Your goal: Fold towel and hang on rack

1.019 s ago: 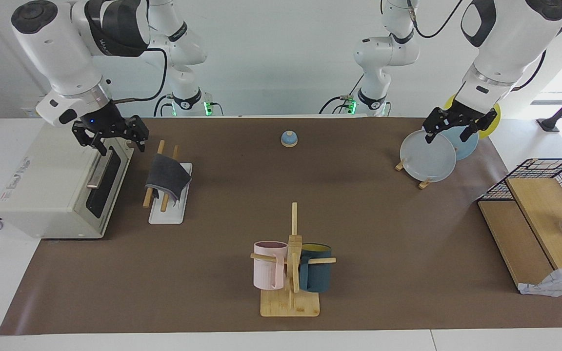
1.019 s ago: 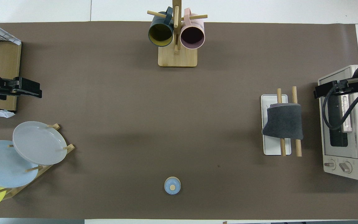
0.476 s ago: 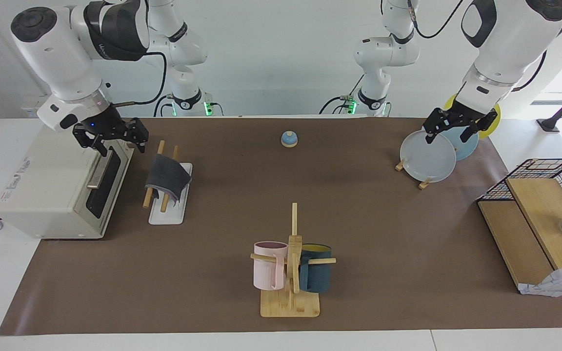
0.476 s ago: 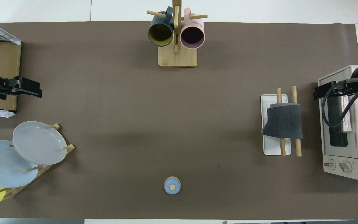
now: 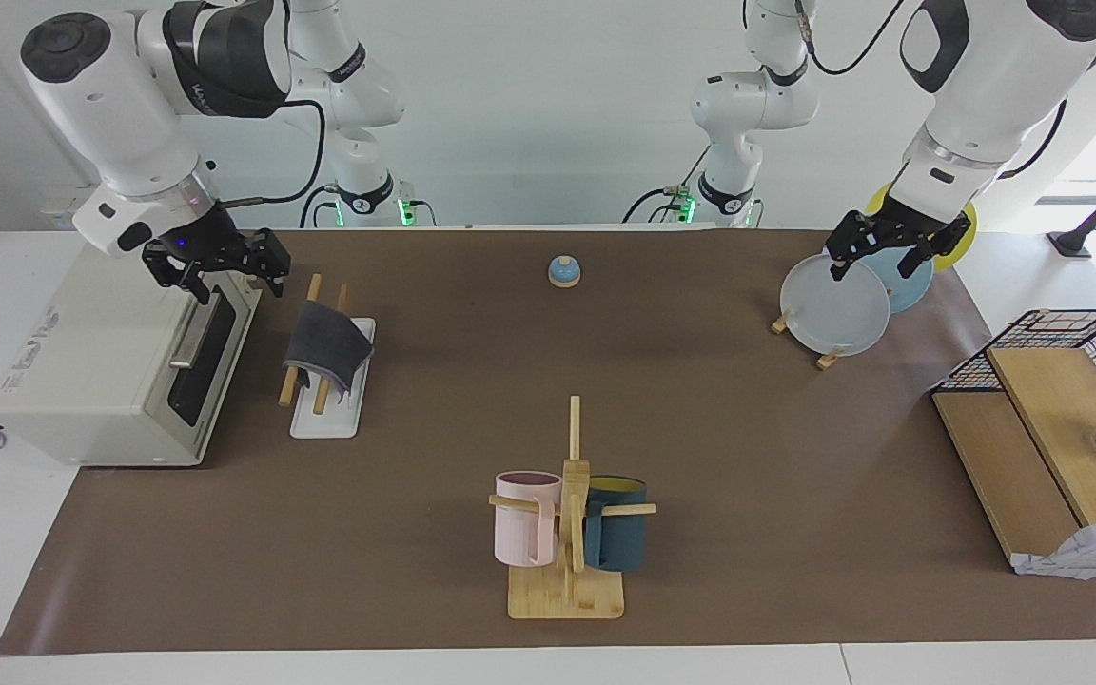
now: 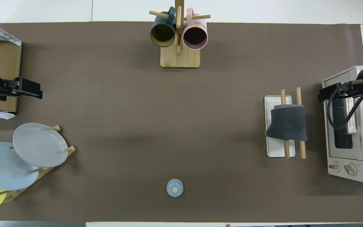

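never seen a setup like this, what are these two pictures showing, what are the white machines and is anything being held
The white machines are two robot arms, each ending in a two-finger gripper. One picture looks at them from across the table; the other looks steeply down from above their own end, so the sides appear swapped.

On the brown mat: a rack with a folded grey towel draped over its wooden rods, beside a toaster oven. A mug tree with a pink and a dark blue mug stands farthest from the robots, a small blue bell near them, and plates in a plate stand at the left arm's end, near a wire basket on a wooden board.

Nothing is held. The right gripper hangs open over the oven; the left gripper, also open, near the plates.
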Controlling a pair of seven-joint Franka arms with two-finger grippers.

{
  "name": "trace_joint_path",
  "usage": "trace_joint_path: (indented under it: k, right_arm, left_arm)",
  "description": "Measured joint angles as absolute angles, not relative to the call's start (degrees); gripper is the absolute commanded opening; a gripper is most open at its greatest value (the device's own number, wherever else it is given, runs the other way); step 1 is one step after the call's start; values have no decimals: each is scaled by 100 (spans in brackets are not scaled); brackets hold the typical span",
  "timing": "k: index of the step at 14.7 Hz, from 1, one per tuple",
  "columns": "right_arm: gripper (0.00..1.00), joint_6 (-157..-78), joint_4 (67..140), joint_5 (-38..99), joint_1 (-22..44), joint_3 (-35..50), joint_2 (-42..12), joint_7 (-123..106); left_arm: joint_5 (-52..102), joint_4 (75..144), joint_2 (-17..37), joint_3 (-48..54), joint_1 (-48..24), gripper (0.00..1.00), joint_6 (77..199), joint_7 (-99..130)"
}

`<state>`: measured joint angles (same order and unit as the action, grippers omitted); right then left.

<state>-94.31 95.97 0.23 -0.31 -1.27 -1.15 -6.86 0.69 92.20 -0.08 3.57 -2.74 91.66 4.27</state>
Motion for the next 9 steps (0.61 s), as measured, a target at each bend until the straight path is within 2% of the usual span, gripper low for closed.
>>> trace_joint_path:
  k: [9]
  right_arm:
    - [100,-9286,9589,23,-31,-127,-34,-686]
  left_arm:
    - [69,9220,-8,357,-274,100,9166,427]
